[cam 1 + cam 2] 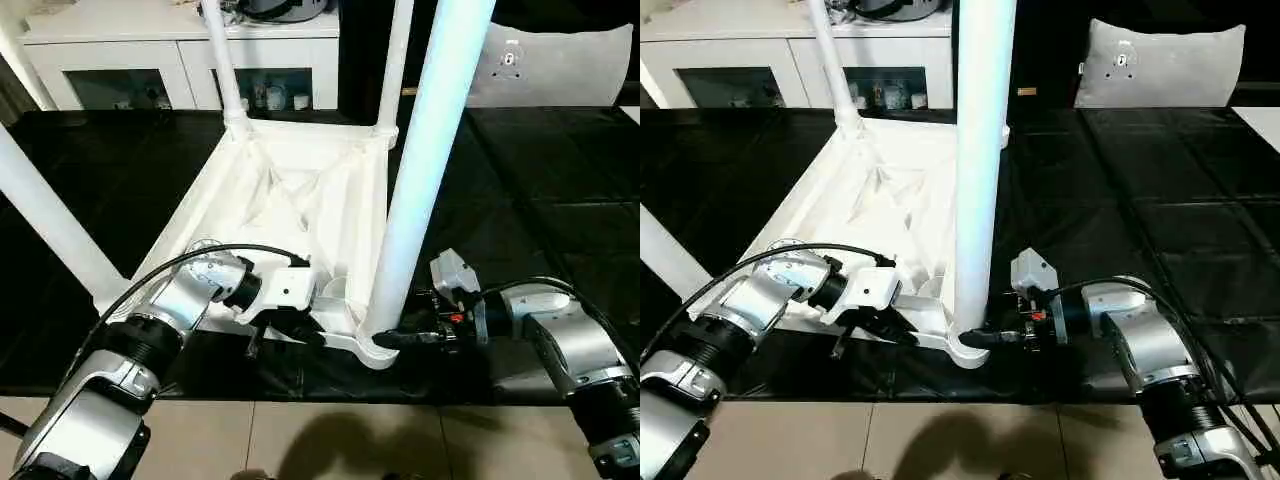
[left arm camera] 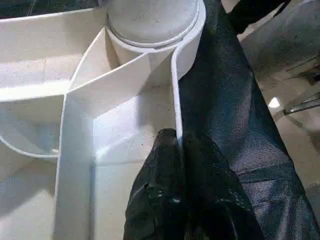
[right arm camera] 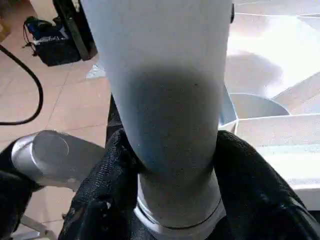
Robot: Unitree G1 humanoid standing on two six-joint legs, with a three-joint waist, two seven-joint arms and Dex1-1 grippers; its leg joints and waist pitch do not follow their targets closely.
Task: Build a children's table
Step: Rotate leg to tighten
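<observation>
Right claw, black fingers snug around the white leg's base.

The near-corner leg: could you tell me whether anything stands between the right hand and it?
No, nothing visible does. The right hand is shut directly on the base of the near-corner leg, a black finger on each side, just above its corner socket. The left hand pinches the tabletop's rim wall next to that socket.

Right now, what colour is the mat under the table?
Black mat, best seen in the right eye view, under the white table.
</observation>
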